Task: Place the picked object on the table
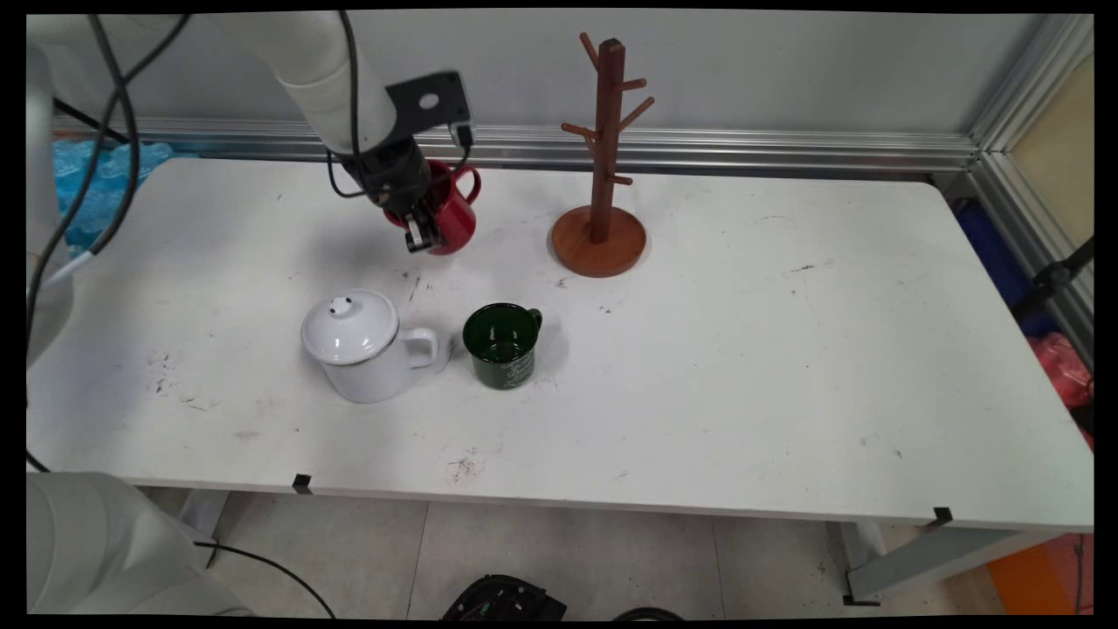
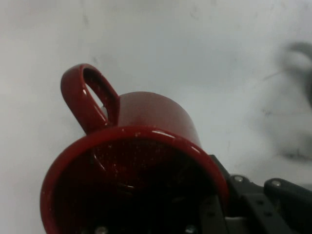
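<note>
A red mug [image 1: 452, 217] hangs a little above the table's far left part, with my gripper [image 1: 423, 231] shut on its rim. Its handle points toward the wall and the right. In the hand view the red mug [image 2: 141, 170] fills the lower middle, its mouth toward the camera and its handle at the upper left; one finger [image 2: 212, 217] reaches inside the rim, the other linkage lies outside at the lower right. A wooden mug tree [image 1: 604, 157] stands to the mug's right.
A white lidded enamel pot [image 1: 362, 345] and a dark green mug [image 1: 501, 345] stand side by side nearer the front. The table [image 1: 786, 367] runs wide to the right. An aluminium rail lines the wall behind.
</note>
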